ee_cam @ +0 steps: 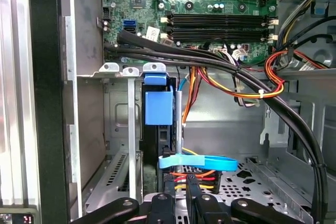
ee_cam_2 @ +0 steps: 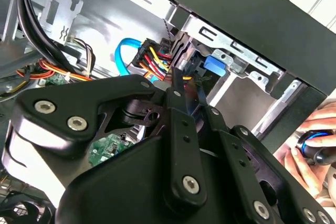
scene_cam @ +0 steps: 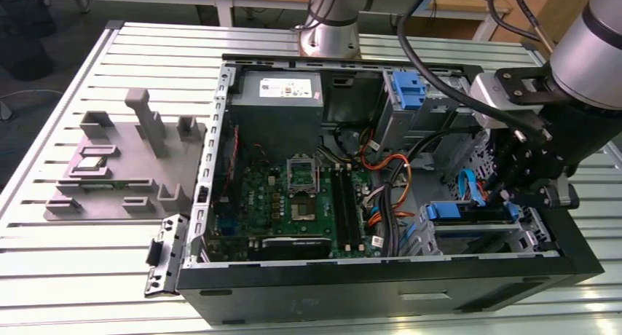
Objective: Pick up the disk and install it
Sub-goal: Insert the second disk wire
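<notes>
Open computer case [scene_cam: 291, 288] lies on its side on the slatted table [scene_cam: 116, 255]; motherboard [scene_cam: 291, 196] exposed. The gripper [scene_cam: 505, 196] is down inside the drive-cage corner of the case, at the exterior view's right. The disk [scene_cam: 471, 213] sits directly at the gripper's tips, edge-on in the drive cage [ee_cam: 128, 129], its blue rail showing just beside the fingers. In the first wrist view the disk [ee_cam: 160, 114] stands just ahead of the gripper [ee_cam: 181, 203], blue tab facing the camera, wedged between the cage's metal dividers, and looks mostly seated in its slot. Cannot tell whether the gripper is clenched on the disk or released: the finger links [ee_cam_2: 181, 124] converge toward the blue tab [ee_cam_2: 212, 65] in the second wrist view, but the contact itself is hidden. A light blue data cable [ee_cam: 199, 162] and a red-yellow-black power bundle [ee_cam: 186, 177] lie right between the gripper and the disk's foot; thick black cables [ee_cam: 220, 69] cross above. Judgement: the insertion step is in hand. To do it well, keep the disk square to the dividers, press along the slot's axis, and avoid pinching the blue cable. A person's hand [ee_cam_2: 310, 150] is outside the case.
</notes>
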Controlling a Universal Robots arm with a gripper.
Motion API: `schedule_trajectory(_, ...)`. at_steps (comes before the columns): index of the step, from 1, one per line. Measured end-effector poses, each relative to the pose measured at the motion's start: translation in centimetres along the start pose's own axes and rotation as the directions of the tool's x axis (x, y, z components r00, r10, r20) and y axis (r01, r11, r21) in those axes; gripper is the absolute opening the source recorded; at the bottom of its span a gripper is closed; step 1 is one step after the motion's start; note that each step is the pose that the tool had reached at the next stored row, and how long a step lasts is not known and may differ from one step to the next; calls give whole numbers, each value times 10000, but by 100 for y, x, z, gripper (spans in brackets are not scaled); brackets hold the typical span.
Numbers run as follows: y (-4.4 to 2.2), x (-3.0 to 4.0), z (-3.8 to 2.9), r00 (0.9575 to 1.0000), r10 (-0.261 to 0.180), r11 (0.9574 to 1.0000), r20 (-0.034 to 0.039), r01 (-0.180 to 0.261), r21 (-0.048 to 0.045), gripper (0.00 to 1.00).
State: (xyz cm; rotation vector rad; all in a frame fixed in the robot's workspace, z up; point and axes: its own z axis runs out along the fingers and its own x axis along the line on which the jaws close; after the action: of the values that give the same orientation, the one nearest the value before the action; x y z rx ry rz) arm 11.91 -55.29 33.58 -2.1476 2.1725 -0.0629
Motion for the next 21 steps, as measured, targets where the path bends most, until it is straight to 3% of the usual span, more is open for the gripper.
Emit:
schedule_trajectory(4,0,-1,5,10000,5,10000,53,-5,0,24)
schedule_trajectory(16,6,0,9,10000,5,10000,54,-5,0,24)
schedule_trajectory(21,0,-2,-49,10000,5,10000,54,-5,0,24)
